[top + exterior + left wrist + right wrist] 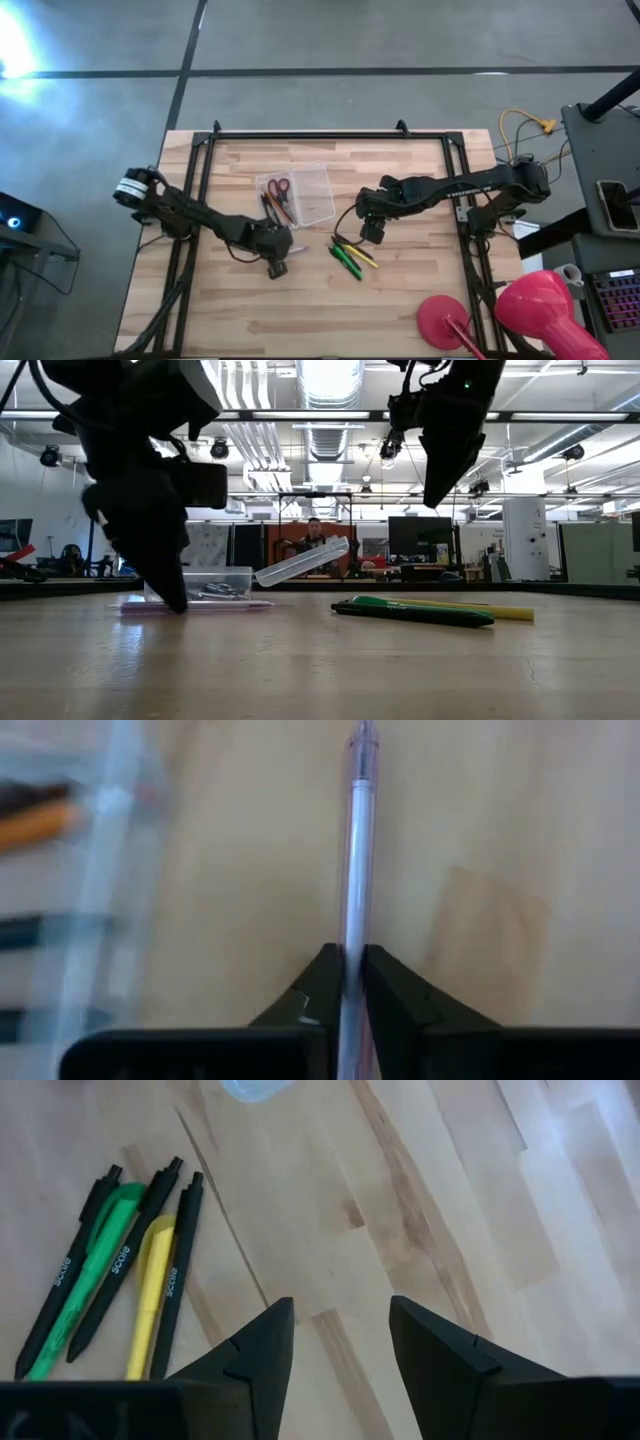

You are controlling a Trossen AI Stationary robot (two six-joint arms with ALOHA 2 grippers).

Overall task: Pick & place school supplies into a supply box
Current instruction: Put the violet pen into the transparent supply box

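My left gripper [352, 970] stands low on the table just near-side of the clear supply box [310, 193] and is shut on a thin purple pen [358, 840]. The box holds red-handled scissors [278, 188] and a few pens; its lid [300, 563] stands tilted open. A green pen [85, 1300], a yellow pen [150, 1290] and black ones lie flat on the table right of the box. My right gripper [340, 1340] hangs open above the table, just beyond those pens [350, 258], touching nothing. My left gripper pinches the purple pen's barrel [352, 935] between its two fingers [395, 995], coming down from above with the tips at the table top [178, 603]. The pen runs out ahead of the fingers and lies flat along the wood [225, 605].
A red round-based object [448, 322] and a pink thing [540, 305] sit at the table's near right corner. A black frame [330, 135] rims the far edge and the sides. Bare wood [320, 310] stretches along the near side.
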